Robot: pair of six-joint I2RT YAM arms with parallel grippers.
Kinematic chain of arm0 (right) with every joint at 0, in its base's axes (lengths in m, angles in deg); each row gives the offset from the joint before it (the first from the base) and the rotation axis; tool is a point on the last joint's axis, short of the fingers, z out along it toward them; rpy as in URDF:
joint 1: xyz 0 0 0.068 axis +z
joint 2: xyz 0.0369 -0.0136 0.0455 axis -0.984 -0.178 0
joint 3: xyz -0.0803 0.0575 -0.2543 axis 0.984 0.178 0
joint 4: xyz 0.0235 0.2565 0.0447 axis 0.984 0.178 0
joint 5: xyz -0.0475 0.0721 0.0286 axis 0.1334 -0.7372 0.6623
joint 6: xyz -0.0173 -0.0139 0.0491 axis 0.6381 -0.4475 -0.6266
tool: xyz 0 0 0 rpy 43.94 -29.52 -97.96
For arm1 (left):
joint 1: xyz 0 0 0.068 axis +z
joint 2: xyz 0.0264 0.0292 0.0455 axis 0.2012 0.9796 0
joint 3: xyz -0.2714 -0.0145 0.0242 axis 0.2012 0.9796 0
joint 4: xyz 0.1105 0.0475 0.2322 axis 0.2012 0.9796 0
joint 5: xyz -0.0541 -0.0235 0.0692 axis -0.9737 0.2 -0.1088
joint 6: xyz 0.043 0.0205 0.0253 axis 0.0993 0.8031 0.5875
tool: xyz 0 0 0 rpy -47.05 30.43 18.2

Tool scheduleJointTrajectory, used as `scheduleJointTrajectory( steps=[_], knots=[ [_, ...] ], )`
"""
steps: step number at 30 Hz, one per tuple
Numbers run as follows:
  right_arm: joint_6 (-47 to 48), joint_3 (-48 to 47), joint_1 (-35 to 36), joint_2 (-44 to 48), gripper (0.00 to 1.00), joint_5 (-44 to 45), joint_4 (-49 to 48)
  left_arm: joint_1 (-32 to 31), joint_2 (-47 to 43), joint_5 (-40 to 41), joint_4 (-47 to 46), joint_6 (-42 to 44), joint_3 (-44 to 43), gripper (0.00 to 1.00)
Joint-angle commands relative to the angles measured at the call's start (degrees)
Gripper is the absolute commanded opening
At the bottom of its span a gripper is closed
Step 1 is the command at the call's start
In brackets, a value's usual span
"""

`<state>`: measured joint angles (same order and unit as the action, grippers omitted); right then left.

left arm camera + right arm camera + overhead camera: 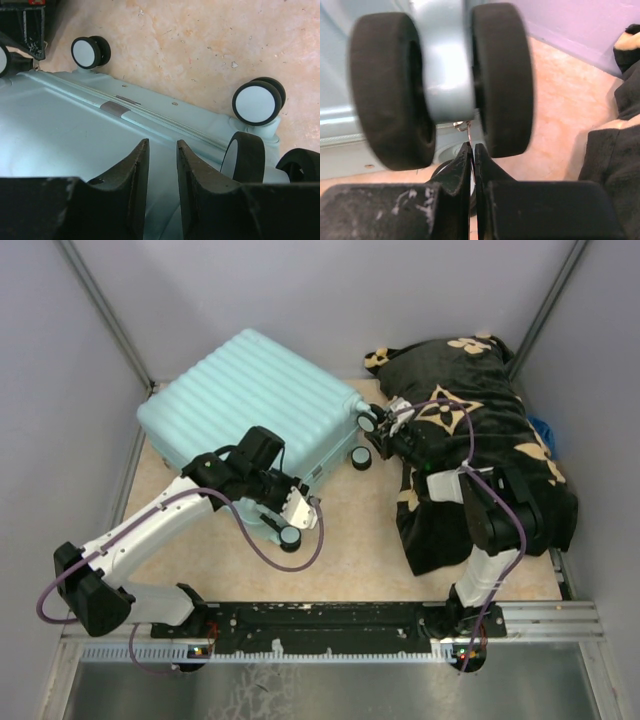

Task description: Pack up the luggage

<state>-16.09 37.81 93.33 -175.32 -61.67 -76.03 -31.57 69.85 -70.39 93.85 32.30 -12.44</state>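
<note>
luggage (255, 390): lies flat on the table (370, 530), ribbed shell up, closed as far as the top view shows; none of the lining is visible.
blanket (480, 440): black with tan flowers, heaped just right of the luggage and wholly outside it.
left gripper (162, 146): over the luggage's near edge, beside the wheels; its fingers stand a narrow gap apart, with nothing between them but the shell below.
right gripper (471, 147): at the luggage's right corner, close up against a wheel; fingers pressed together. a small metal piece sits just above the tips; whether it is pinched i cannot tell.
wheels (257, 102): black with pale hubs, set along the luggage's near side.
zip (165, 117): runs along the luggage's seam just ahead of the left fingers; looks done up.
packing: by my reading, barely begun. the luggage is yet to be opened and the blanket yet to go in; after that the lid needs shutting and zipping.
</note>
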Motion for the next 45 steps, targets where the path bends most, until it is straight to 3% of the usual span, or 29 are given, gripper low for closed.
scheduleJointTrajectory(
  steps=[1,11,21,25,30,31,33,34,38,45],
  knots=[
    [2.1,-7.2,-5.2,-3.0,0.0,6.0,-7.0,1.7,0.1,-0.4,20.9,2.6,2.5,0.35],
    [-3.3,-22.9,-7.7,-13.9,0.0,-6.2,-6.0,1.7,1.8,-1.9,25.6,6.5,1.9,0.33],
    [-9.7,-35.1,-3.9,-23.4,0.0,-19.0,-8.2,1.7,2.1,-2.1,25.6,8.1,3.3,0.32],
    [-12.2,-37.6,-2.0,-25.4,0.0,-17.7,-9.1,2.3,2.3,-3.0,23.7,5.5,2.1,0.32],
    [-16.3,-37.8,0.2,-26.4,0.0,-16.9,-9.6,9.1,3.0,-12.4,16.1,-4.9,-6.4,0.42],
    [-16.7,-37.8,0.5,-26.4,0.03,-17.0,-9.6,10.6,3.2,-14.0,14.5,-7.1,-8.1,0.45],
    [-17.3,-38.1,0.7,-26.2,0.19,-17.0,-9.1,13.5,2.6,-16.4,10.1,-12.4,-10.5,0.6],
    [-17.5,-38.4,0.7,-25.9,0.23,-17.0,-8.7,14.9,2.0,-17.1,7.3,-15.1,-11.1,0.67],
    [-17.6,-38.8,0.2,-24.1,0.46,-17.6,-7.1,20.3,-1.7,-15.9,-5.3,-29.2,-10.5,0.89],
    [-14.7,-39.1,0.2,-23.1,0.76,-18.9,-5.3,39.2,-3.2,-17.2,-17.8,-56.6,-11.0,0.97]
  ],
)
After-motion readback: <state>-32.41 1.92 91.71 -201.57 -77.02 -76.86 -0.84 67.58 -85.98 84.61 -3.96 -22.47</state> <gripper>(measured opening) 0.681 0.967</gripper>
